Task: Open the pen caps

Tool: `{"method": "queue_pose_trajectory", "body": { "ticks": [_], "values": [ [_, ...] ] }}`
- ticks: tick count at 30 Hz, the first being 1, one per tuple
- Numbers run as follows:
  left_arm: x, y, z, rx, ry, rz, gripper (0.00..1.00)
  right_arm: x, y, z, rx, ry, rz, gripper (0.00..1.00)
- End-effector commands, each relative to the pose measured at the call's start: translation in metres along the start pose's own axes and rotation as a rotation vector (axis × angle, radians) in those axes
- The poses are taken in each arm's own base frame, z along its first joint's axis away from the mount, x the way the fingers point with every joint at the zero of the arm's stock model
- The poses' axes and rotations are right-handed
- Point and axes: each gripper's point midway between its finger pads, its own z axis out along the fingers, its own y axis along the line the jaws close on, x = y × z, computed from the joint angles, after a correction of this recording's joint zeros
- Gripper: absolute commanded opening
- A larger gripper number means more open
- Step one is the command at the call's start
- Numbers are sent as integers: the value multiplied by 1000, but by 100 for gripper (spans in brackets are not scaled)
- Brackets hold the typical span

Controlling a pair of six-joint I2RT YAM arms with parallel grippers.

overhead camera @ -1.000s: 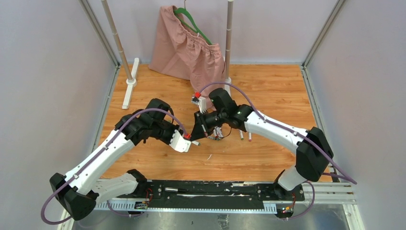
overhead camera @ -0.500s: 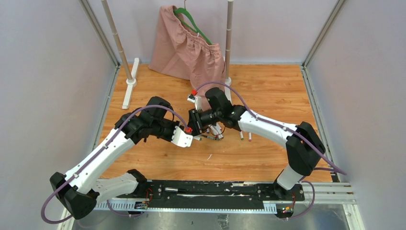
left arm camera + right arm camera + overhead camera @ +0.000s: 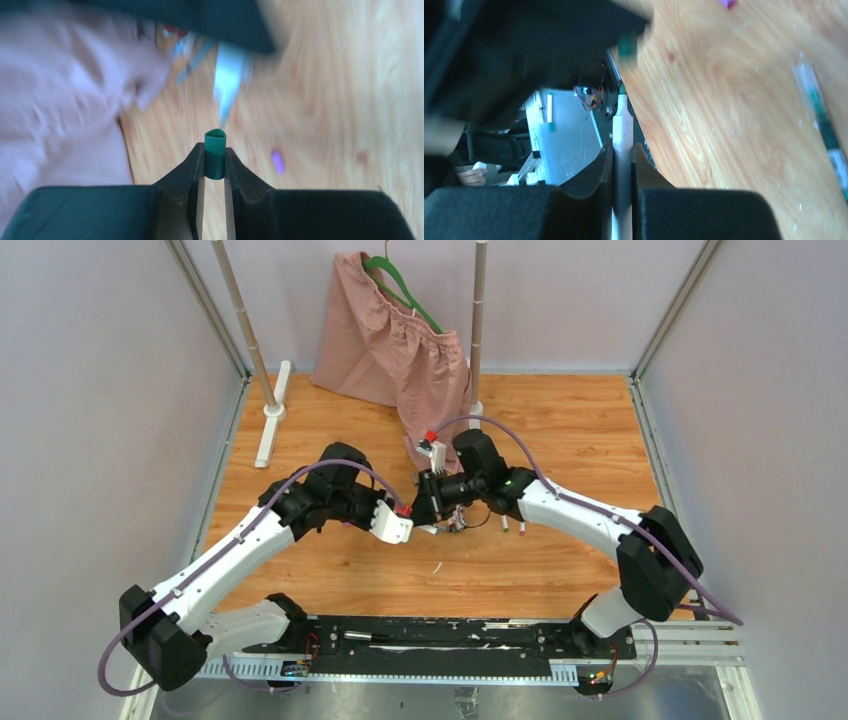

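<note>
In the left wrist view my left gripper (image 3: 215, 151) is shut on a small green pen cap (image 3: 215, 145), whose open end points away from the camera. Just beyond it a white pen barrel (image 3: 228, 82) shows as a blur. My right gripper (image 3: 622, 148) is shut on that white pen barrel (image 3: 622, 125), whose green tip (image 3: 622, 90) is bare. The green cap (image 3: 626, 46) hangs a short way off the tip. From above, the left gripper (image 3: 403, 521) and right gripper (image 3: 428, 506) meet nose to nose over the middle of the table.
A small heap of pens and caps (image 3: 457, 521) lies under the right gripper, with two loose pens (image 3: 505, 523) to its right. A purple cap (image 3: 278, 162) lies on the wooden table (image 3: 560, 430). A pink skirt (image 3: 385, 345) hangs on a rack at the back.
Both grippers have shifted a little to the right and toward the back. The right gripper swung left toward the left one, then back, and their tips now stand close together.
</note>
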Motion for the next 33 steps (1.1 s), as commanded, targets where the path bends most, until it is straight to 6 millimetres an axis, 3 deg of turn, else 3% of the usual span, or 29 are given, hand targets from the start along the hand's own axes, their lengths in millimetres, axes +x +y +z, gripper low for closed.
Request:
{"method": "queue_pose_trajectory", "body": {
  "ticks": [1, 6, 8, 11, 15, 18, 22, 27, 33],
  "values": [
    [95, -9, -21, -6, 389, -101, 0, 47, -4, -36, 17, 137, 79, 0],
    [121, -4, -21, -25, 445, -137, 0, 59, -13, -48, 54, 171, 79, 0],
    [125, -4, -19, -26, 445, -171, 0, 57, -25, -54, 123, 151, 73, 0],
    [123, -8, -8, -17, 409, -242, 0, 47, -67, -70, 383, 74, 35, 0],
    [129, -23, 16, 22, 388, -363, 0, 25, -136, -111, 823, -118, 1, 0],
    [138, -35, 34, 65, 378, -465, 0, 16, -172, -133, 1030, -216, -15, 0],
    [154, -45, 50, 91, 386, -504, 0, 18, -208, -134, 1145, -210, -9, 0],
    [168, -50, 58, 104, 410, -526, 0, 24, -236, -133, 1230, -195, -16, 1],
    [173, -66, 65, 176, 420, -543, 12, 30, -251, -130, 1258, -187, -16, 17]
  ]
}}
